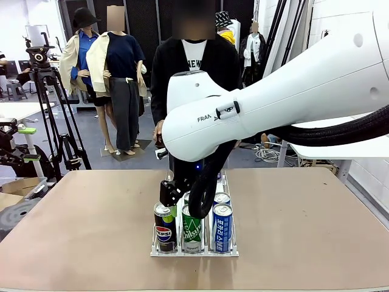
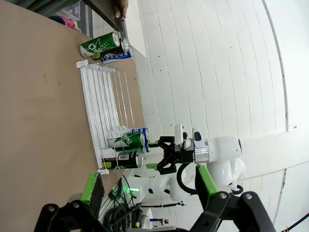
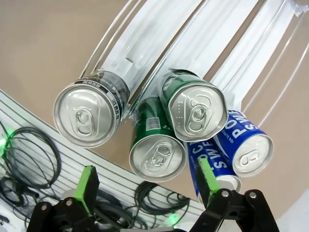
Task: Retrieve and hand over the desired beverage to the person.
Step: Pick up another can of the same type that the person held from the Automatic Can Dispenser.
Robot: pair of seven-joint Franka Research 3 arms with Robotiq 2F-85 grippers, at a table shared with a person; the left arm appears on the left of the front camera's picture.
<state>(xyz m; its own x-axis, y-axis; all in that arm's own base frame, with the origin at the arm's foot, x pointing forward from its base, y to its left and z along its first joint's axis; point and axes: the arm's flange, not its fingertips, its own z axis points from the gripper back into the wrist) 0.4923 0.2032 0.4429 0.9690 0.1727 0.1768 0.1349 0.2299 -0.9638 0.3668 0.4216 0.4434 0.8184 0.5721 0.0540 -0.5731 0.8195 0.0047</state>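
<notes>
Rack (image 1: pixel 194 250): white, wire-railed, set on the table (image 1: pixel 79 219). Three cans stood across its front end.
- Black can (image 1: pixel 164 228) was at the rack's front left corner.
- Green can (image 1: pixel 192 230) was just beside it, at mid front.
- Blue can (image 1: pixel 222 227) was at the front right corner.
- Second blue can (image 1: pixel 222 199) stood directly behind the first, in the same lane.

The left wrist view also showed far cans (image 2: pixel 104 44) at the rack's other end, on the person's side. Green and blue ones at least; I could not make out the count.

Right arm (image 1: pixel 292 103) extended over the rack from its right side. Right gripper (image 1: pixel 174 208) hung close above the rack's front row, fingers pointing down and spread apart, with nothing pinched.
- The front view put it at about the tops of the black can and green can.
- In the right wrist view, a green can's top lay between the pads.
- I could not tell which can it was set over, nor whether a pad touched a can.
- The right wrist view looked down on five can tops in the rack: one black-sided, two green, two blue, all with tabs flat.

Left gripper (image 2: pixel 147 174) was off to the rack's left and well apart from it, looking across it sideways. Its fingers were spread wide and empty.

Person (image 1: pixel 194 61) stood at the rack's far side, beyond the table. One hand (image 2: pixel 119 7) was low, near the rack's far end.
</notes>
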